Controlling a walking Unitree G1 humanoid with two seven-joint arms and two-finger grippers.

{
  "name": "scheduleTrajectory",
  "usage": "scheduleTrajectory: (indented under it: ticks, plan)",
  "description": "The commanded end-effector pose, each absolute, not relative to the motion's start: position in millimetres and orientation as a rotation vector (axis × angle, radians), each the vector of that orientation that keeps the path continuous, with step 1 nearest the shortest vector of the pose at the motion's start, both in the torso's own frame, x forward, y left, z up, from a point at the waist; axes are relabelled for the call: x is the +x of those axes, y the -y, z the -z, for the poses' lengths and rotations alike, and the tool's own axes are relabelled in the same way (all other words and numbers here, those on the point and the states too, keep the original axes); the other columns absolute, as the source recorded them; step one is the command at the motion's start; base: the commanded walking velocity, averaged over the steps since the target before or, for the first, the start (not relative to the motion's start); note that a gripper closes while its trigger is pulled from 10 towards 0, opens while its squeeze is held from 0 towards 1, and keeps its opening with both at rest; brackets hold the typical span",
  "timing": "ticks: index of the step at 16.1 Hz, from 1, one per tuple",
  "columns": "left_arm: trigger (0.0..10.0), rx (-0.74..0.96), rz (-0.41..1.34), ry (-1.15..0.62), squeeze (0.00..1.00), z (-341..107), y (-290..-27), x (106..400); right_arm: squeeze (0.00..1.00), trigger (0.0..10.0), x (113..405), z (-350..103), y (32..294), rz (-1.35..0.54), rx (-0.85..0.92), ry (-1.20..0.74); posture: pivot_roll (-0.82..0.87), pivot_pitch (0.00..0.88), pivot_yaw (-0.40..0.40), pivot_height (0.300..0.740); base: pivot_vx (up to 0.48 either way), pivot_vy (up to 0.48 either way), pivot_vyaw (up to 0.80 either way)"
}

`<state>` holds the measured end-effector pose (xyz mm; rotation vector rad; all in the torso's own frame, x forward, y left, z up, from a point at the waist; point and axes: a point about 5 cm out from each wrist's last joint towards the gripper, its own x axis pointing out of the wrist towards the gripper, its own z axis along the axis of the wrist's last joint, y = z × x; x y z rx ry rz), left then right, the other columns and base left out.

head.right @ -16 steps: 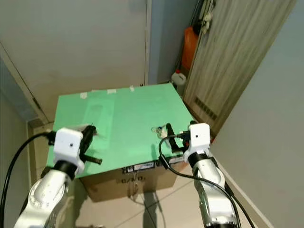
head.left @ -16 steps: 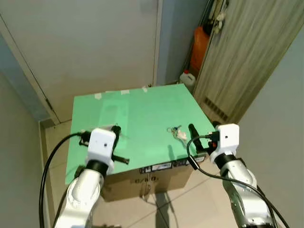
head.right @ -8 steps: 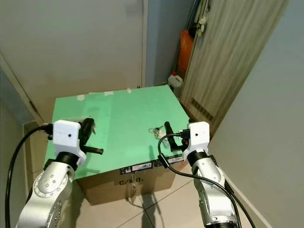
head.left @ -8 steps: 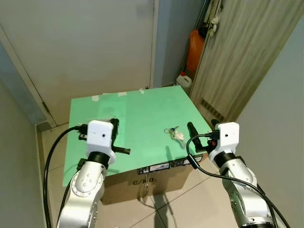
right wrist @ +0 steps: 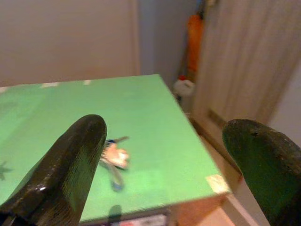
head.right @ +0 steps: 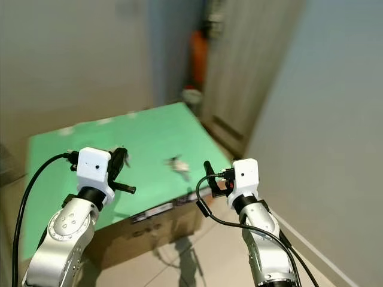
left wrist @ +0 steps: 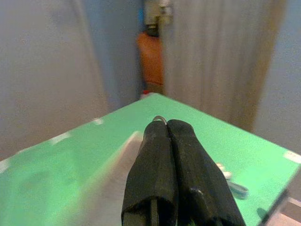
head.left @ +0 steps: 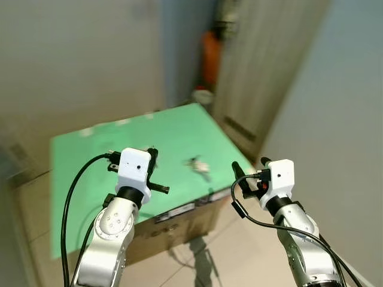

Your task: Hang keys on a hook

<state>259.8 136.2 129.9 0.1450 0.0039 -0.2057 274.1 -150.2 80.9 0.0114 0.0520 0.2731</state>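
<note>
A small bunch of keys (head.left: pixel 197 165) with a pale tag lies on the green table top (head.left: pixel 108 149), near its front right corner. My left gripper (head.left: pixel 153 166) hovers over the front left part of the table, left of the keys, and in the left wrist view its fingers (left wrist: pixel 162 155) are pressed together. My right gripper (head.left: pixel 250 166) hangs just off the table's front right corner. Its two fingers stand wide apart in the right wrist view, with the keys (right wrist: pixel 114 160) lying on the table beyond and between them. My left gripper holds a small metal ring.
The green top rests on a cardboard box (head.left: pixel 179 218) on a tiled floor. Behind the table stand an orange container (head.left: pixel 210 57) and a white jug (head.left: pixel 203 95), next to a wood-panelled door (head.left: pixel 263 60). A plain wall runs close on the right.
The whole picture has slid left and gone blurred, so the camera has turned. The keys lie in the same spot on the table. Both grippers keep their pose.
</note>
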Motion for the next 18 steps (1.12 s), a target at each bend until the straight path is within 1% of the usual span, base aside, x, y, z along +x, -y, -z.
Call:
scheduleTrajectory:
  ticks: [1,3,5,8,11,18]
  plan:
    - [0.0,0.130,0.231,0.000,0.00,-130.8,-136.1,261.2,0.00,10.0,271.6,-75.1,152.3,-0.276,-0.006,-0.066,0.00,0.000,0.003,0.740,0.000,-0.326,-0.76]
    - [0.0,0.127,0.248,0.004,0.00,-131.4,-135.0,262.0,0.00,10.0,271.2,-73.4,152.4,-0.277,-0.008,-0.070,0.00,0.000,0.003,0.740,0.000,-0.328,-0.76]
    - [0.0,0.132,0.273,0.015,0.00,-133.6,-132.7,264.4,0.00,10.0,270.9,-70.9,151.7,-0.279,-0.011,-0.076,0.00,0.000,0.009,0.740,0.000,0.000,-0.76]
    - [0.0,0.140,0.304,0.026,0.00,-135.3,-130.4,266.9,0.00,10.0,270.6,-69.6,151.1,-0.276,-0.012,-0.076,0.00,0.000,0.014,0.740,0.000,-0.421,-0.76]
    - [0.0,0.139,0.357,0.032,0.00,-134.9,-122.8,265.5,0.00,10.0,268.6,-66.8,151.4,-0.270,-0.012,-0.080,-0.01,0.000,0.020,0.740,0.000,-0.425,-0.76]
    - [0.0,0.140,0.388,0.036,0.00,-133.6,-119.6,265.7,0.00,10.0,268.7,-65.7,150.3,-0.265,-0.010,-0.080,-0.01,0.000,0.022,0.740,0.000,-0.445,-0.75]
